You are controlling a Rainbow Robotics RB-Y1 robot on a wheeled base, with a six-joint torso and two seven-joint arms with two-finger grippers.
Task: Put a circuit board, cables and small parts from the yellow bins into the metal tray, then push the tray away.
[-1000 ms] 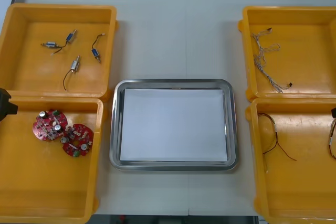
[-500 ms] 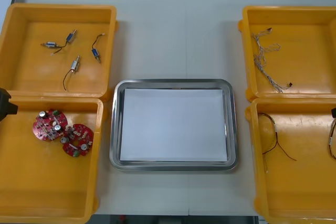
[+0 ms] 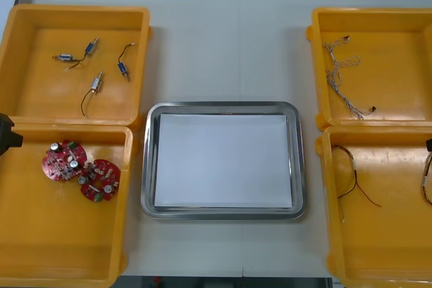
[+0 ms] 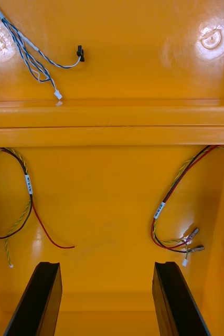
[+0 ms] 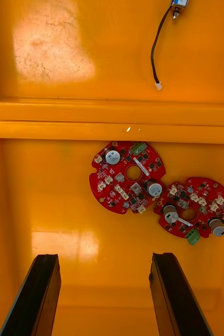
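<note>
step: start, metal tray (image 3: pixel 145 166) holds nothing | left gripper (image 5: pixel 105 294): jaws wide, empty, by two red circuit boards (image 5: pixel 127 176) in near left yellow bin (image 5: pixel 38 210) | right gripper (image 4: pixel 107 299): jaws wide, by red and yellow cables (image 4: pixel 172 210) | next: pinch one board

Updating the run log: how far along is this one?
Nothing done yet: the metal tray holds nothing. In hand: nothing; left gripper open over the circuit boards, right gripper open over the red and yellow cables. Left: board, cables, small metal parts into tray, then push.
</note>
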